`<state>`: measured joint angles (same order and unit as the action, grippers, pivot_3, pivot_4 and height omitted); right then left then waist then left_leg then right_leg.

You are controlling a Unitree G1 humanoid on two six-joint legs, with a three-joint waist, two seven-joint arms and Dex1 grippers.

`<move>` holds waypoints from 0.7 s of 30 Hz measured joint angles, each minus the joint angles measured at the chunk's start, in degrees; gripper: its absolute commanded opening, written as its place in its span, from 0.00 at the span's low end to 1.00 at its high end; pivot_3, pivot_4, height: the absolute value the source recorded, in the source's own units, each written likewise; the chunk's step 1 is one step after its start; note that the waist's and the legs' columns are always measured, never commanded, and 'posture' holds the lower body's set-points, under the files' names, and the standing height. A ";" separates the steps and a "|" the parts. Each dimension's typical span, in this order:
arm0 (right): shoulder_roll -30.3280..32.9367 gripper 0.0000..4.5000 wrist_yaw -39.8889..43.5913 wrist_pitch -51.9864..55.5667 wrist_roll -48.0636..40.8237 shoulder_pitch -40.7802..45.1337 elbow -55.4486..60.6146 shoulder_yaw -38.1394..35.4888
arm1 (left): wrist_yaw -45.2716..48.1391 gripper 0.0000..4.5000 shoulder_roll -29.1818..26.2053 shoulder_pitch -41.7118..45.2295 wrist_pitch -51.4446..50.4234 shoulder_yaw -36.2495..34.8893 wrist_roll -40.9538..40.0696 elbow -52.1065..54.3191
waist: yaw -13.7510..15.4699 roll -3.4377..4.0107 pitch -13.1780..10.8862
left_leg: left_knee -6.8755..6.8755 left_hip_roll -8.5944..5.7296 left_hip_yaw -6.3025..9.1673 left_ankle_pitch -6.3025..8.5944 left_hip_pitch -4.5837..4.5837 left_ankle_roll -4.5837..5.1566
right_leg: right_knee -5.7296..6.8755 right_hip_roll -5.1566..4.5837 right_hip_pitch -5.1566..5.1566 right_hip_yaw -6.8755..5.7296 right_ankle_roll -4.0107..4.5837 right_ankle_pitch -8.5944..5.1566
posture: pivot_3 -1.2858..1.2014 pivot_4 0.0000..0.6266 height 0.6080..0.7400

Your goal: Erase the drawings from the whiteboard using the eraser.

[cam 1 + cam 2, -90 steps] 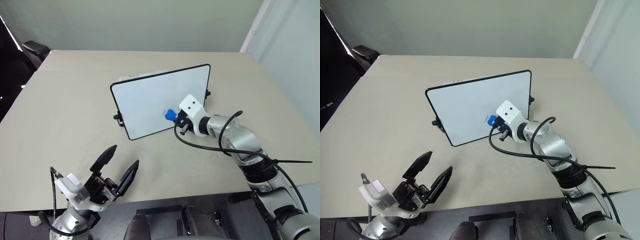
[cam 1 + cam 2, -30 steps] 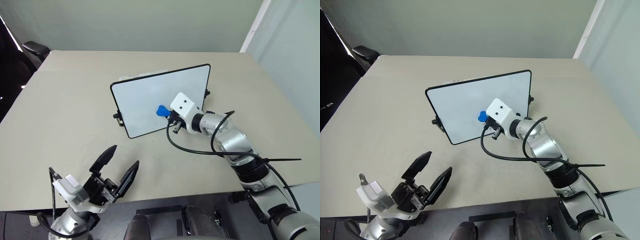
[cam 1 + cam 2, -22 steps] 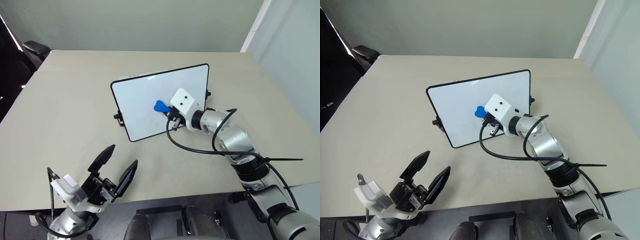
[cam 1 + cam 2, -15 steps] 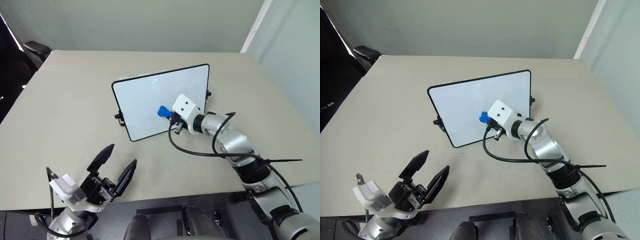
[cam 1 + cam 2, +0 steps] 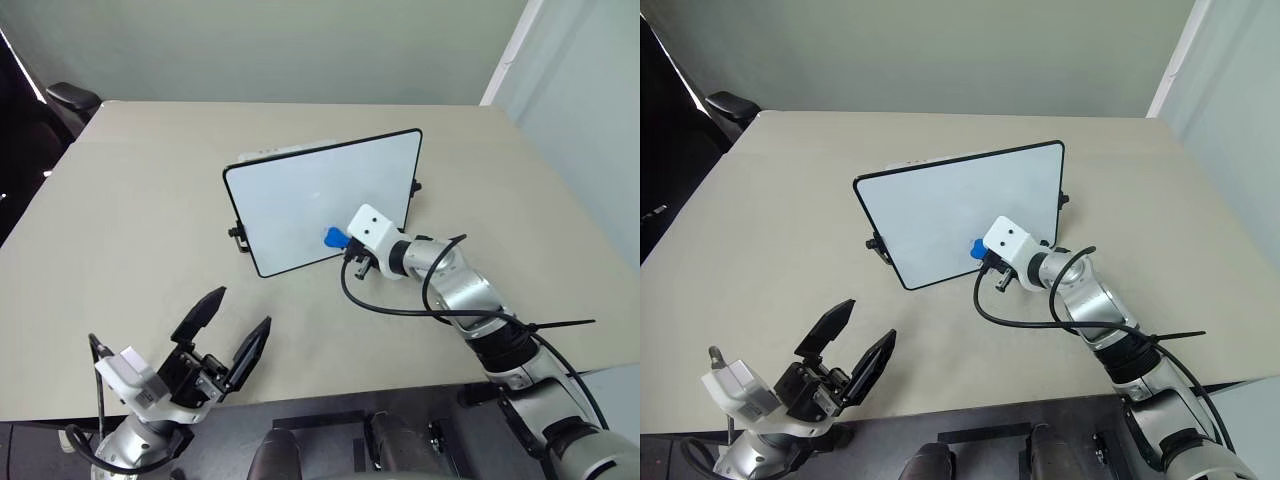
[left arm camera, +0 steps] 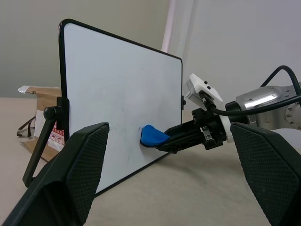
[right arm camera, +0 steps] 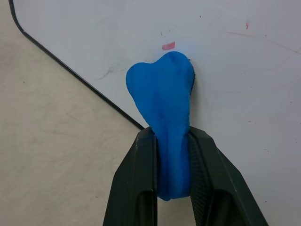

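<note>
Blue, soft and rounded, the small eraser block [image 7: 164, 117] is clenched between the two black fingers [image 7: 136, 188] of the right pincer [image 5: 343, 240], its tip pressed against the lower part of the whiteboard's white face. That rectangular white board with a thin black frame and rounded corners [image 5: 300, 195] stands tilted on the beige tabletop [image 5: 130, 220], propped by small black side knobs, near the middle of the surface. A short pink-red dash of marker [image 7: 168, 45] sits on the board just beside the eraser's tip, with a few fainter red specks and thin smudged lines elsewhere on the white surface; these remains of the drawings are tiny against the board. The right arm reaches in from the right, a black cable looping off its wrist. Well apart from the board, at the near edge of the tabletop, the left pincer [image 5: 230, 335] hangs with its black fingers spread wide, grasping nothing.
</note>
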<state>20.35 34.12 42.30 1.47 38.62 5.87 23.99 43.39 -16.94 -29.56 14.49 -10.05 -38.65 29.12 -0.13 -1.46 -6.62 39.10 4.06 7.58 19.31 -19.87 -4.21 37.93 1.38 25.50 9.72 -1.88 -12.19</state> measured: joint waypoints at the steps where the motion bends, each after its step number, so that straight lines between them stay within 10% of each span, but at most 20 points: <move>1: -0.09 0.11 0.12 -0.02 -0.03 0.09 0.01 -0.02 | 0.00 1.00 0.00 -0.01 0.00 0.00 0.00 0.00 | -0.02 0.00 0.00 | -0.01 0.00 0.00 0.00 0.00 0.00 | 0.00 0.00 0.00 0.00 0.00 0.00 | 0.52 0.24 1.00; 21: -1.59 0.11 1.79 -5.57 3.28 3.08 -3.93 1.68 | 0.01 1.00 0.00 -0.35 -0.06 -0.09 -0.32 0.12 | -0.08 0.00 0.00 | 0.00 0.00 0.05 -0.01 0.00 -0.02 | 0.00 -0.02 0.01 0.00 0.04 0.03 | 0.52 0.24 1.00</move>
<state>18.76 35.91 36.74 4.75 41.70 1.95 25.68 43.40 -16.94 -29.91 14.42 -10.14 -38.98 29.24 -0.21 -1.46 -6.63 39.10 4.06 7.63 19.29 -19.87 -4.24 37.92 1.36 25.51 9.73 -1.84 -12.17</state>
